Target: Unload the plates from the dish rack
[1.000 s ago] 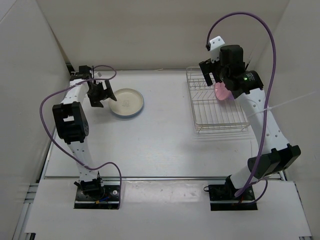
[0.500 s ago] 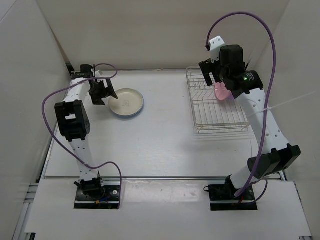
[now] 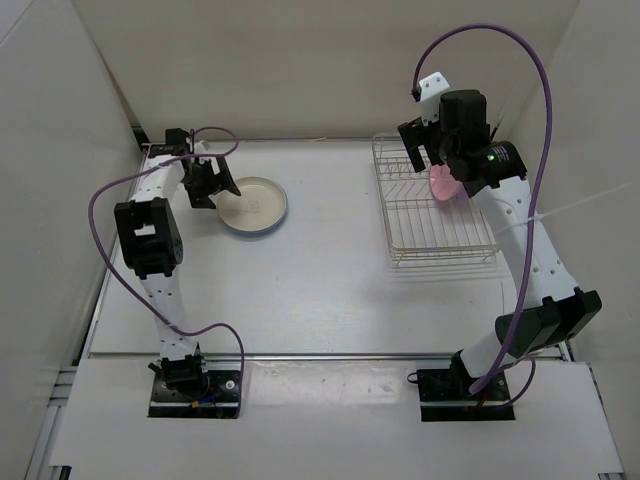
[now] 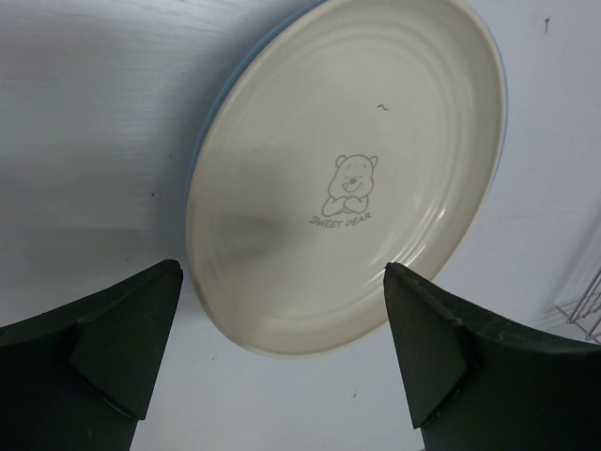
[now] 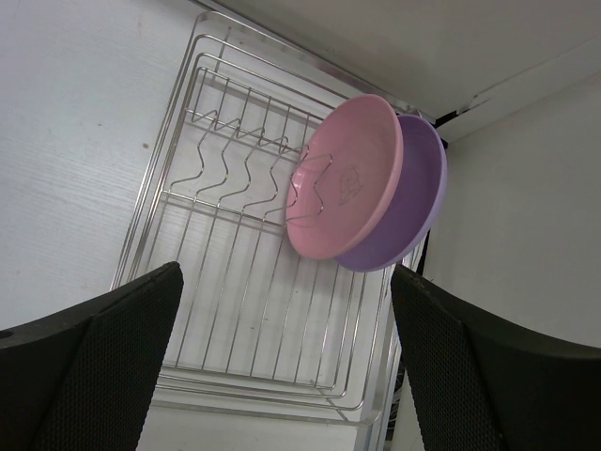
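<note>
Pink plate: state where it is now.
Right wrist view: the pink plate stands on edge in the dish rack, on the table's right side, overlapping the purple plate behind it.

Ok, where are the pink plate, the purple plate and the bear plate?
Pink plate (image 5: pixel 346 178), right wrist view, its middle.
Purple plate (image 5: pixel 421 197), right wrist view, the edge showing behind the pink one.
Bear plate (image 4: pixel 349 178), left wrist view, its middle, on the bear.
</note>
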Robot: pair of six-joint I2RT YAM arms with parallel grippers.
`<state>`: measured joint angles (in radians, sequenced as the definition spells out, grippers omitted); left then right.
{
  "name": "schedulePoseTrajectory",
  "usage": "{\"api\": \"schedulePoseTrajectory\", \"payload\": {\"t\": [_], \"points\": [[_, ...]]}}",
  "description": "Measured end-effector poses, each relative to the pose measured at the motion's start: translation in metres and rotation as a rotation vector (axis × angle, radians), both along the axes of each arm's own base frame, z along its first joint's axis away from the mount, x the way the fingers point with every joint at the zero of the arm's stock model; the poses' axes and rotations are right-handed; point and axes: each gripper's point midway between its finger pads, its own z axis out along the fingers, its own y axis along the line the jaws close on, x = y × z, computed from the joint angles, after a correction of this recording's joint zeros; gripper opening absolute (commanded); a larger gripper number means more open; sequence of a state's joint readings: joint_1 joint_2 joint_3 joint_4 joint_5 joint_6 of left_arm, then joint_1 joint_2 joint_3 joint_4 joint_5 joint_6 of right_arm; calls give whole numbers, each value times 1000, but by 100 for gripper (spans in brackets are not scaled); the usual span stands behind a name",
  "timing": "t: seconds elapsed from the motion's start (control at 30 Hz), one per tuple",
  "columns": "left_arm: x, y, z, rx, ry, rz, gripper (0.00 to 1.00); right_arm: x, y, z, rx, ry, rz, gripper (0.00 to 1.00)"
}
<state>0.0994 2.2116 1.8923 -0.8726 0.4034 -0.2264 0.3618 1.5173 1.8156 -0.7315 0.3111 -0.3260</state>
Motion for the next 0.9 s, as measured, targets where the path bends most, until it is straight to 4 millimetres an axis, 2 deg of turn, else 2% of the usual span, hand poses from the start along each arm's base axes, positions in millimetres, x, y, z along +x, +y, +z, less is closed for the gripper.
{"api": "schedulePoseTrajectory", "payload": {"t": [0.6, 0.9], "points": [[-1, -14, -1, -46, 5, -32, 100, 2, 3, 0, 5, 3, 10, 94], [-11, -7, -6, 6, 42, -40, 100, 2, 3, -1, 6, 3, 12, 94]]}}
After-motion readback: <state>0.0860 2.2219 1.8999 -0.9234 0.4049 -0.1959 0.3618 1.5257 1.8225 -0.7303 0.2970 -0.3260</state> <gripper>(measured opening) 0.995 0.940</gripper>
